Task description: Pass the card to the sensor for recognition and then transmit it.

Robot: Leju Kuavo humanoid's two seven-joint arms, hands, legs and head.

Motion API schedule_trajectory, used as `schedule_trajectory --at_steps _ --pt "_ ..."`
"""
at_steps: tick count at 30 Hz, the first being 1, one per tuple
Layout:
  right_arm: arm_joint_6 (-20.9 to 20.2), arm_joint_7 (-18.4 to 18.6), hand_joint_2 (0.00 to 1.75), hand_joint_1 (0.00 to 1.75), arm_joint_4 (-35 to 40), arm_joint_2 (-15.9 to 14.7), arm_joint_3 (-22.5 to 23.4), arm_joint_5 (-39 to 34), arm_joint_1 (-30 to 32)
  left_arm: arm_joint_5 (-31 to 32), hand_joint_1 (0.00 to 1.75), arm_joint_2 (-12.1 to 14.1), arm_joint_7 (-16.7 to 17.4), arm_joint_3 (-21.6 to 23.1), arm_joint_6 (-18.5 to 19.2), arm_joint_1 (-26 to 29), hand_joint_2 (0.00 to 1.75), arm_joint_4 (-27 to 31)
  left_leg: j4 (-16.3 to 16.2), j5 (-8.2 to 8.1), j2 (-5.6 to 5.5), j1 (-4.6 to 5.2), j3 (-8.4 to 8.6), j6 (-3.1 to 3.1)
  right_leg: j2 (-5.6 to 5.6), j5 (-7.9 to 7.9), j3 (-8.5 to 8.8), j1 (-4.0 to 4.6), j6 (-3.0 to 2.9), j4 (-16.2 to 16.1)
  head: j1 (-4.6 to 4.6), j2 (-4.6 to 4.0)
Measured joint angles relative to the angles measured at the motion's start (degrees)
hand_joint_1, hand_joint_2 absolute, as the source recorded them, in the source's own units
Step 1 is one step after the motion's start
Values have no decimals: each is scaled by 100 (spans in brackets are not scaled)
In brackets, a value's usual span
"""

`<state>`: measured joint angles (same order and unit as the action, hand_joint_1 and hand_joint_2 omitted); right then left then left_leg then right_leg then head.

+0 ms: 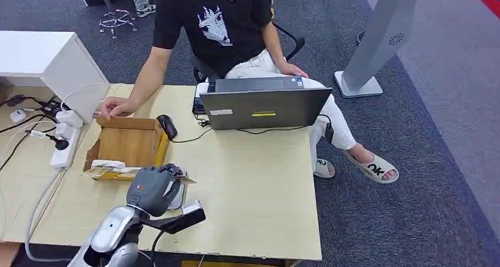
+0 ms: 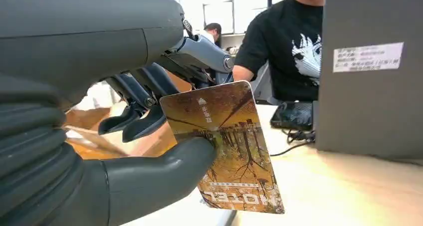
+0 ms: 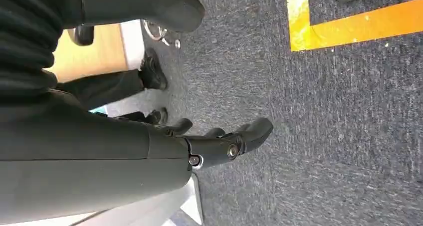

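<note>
Amber hotel card (image 2: 224, 146) — 1 — pinched in the left hand (image 1: 154, 187); right hand (image 3: 219, 143) holds nothing, seemingly loose.

You can read "HOTEL", upside down, on the card (image 2: 224, 146); "OK" marks the person's sandal (image 1: 375, 169). The laptop sticker's (image 2: 368, 57) print is too small.

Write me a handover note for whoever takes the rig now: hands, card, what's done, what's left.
Left hand: pinches the card between thumb and fingers, above the table's near edge, beside the cardboard box.
Right hand: hangs over the carpet, holding nothing, fingers apart.
Done: card is picked up.
Left: present it to the sensor, which I cannot identify for sure here, then hand it on, probably to the seated person behind the laptop.
</note>
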<state>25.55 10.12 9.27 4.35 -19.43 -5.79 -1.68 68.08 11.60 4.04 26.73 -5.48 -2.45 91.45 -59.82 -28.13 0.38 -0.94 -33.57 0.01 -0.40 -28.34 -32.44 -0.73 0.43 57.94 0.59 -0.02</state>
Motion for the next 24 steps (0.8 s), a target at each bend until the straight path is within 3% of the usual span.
schedule_trajectory --at_steps 12,24 --pt "0 52 175 0 -24 33 46 -6 9 245 175 175 534 -312 -83 389 175 138 1 0 -1 0 0 0 -1 0 1 0 0 0 -2 0" --pt "-9 66 175 0 -24 35 46 53 7 330 175 29 541 -780 -64 305 175 -106 1 0 -1 0 0 0 -1 0 0 0 0 0 0 0"
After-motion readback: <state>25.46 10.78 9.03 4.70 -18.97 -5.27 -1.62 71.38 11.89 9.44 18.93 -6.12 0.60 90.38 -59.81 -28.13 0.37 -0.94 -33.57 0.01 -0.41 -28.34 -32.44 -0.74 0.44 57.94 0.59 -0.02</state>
